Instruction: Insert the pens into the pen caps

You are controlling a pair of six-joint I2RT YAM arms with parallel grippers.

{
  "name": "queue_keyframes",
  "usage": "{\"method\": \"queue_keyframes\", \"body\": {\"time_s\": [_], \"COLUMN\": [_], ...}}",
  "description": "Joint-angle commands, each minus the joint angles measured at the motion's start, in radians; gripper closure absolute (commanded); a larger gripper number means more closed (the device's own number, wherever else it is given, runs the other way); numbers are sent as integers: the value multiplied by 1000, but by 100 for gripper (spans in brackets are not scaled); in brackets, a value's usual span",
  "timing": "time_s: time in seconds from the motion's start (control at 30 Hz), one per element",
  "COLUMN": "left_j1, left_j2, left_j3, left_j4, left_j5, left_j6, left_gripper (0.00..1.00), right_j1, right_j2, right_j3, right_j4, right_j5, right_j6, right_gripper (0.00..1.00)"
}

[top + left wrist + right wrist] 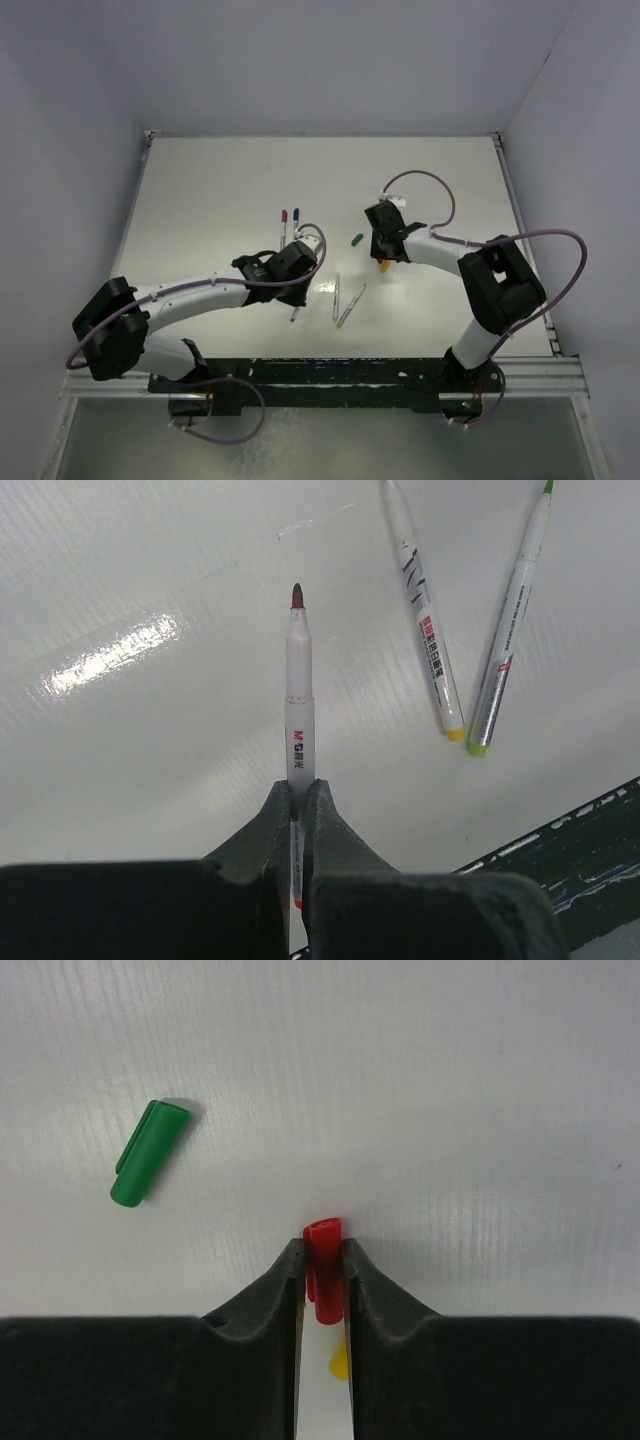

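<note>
Here, we work on a glossy white counter (200,200) between pale lilac walls (300,60). Our left jaws are clamped on a red-tipped pen (299,680) toward the near edge; our right jaws pinch the red cap (323,1235) mid-counter, a green cap (148,1152) lying nearby.

We read "M&G" on the red-tipped pen (299,680) barrel. Print on the yellow-ended pen (425,620) and green-ended pen (508,630) is illegible.

A white table (200,200), faintly ribbed and glossy, fills the scene. Pale lilac walls (320,60) rise from the table's far, left and right edges. A black bar (320,372) runs along the table's near edge, beside a silver rail (560,375).
</note>
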Motion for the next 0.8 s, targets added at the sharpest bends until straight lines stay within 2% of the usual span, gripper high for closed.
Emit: {"method": "queue_keyframes", "body": {"time_s": [0.0, 0.03, 0.37, 0.57, 0.77], "left_j1": [-1, -1, -1, 0, -1], "left_j2": [7, 7, 13, 3, -47], "left_j3": [8, 7, 25, 57, 10], "left_j4": [35, 35, 55, 134, 357], "left_j5": [-6, -9, -26, -38, 17], "left_j6": [21, 21, 34, 66, 95], "left_gripper": [100, 100, 100, 100, 100], "right_j1": [2, 2, 4, 4, 4], "right_j2": [40, 48, 0, -191, -436], "right_j3": [-1, 1, 5, 29, -46], "right_j4": [-61, -62, -121, -70, 68], "right_j5": [9, 16, 22, 3, -35], "right_j6": [29, 34, 31, -21, -68], "right_gripper": [90, 100, 100, 100, 100]}}
